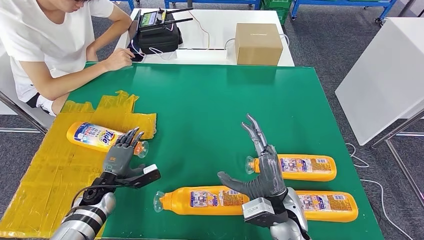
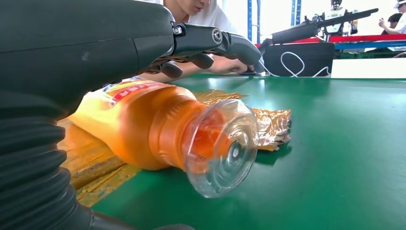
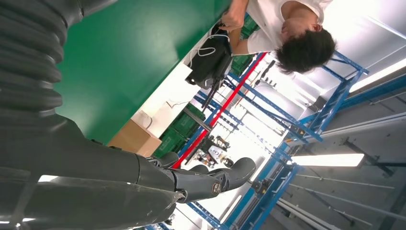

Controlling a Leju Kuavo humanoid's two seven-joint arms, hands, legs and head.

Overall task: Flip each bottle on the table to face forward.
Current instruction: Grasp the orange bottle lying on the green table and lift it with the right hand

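- Head view: green table (image 1: 210, 100) with a patch of crumpled yellow sheeting (image 1: 50, 175) over its left side; a person (image 1: 45, 45) sits at the far left corner.
- Cardboard box (image 1: 258, 43) and a black case with antennas (image 1: 159, 32) sit on the white table beyond.
- Four orange bottles lie on their sides, long axes running roughly left-right, visible clear caps pointing left except the left bottle's.
- Near bottle (image 1: 202, 200): front centre of the green table, label up.
- Near-right bottle (image 1: 327, 205): in line behind it toward the right edge, partly hidden by the right arm.
- Right bottle (image 1: 300, 167): just beyond those two, cap beside the right hand.
- Left bottle (image 1: 102, 137): on the yellow sheeting, tilted slightly, cap toward the near right.
- Right hand (image 1: 260, 167): raised over the right-hand bottles, fingers straight and spread, thumb out to the left, holding nothing.
- Left hand (image 1: 121, 152): palm down over the left bottle's neck, fingers (image 2: 230, 45) open above the bottle, not gripping it.
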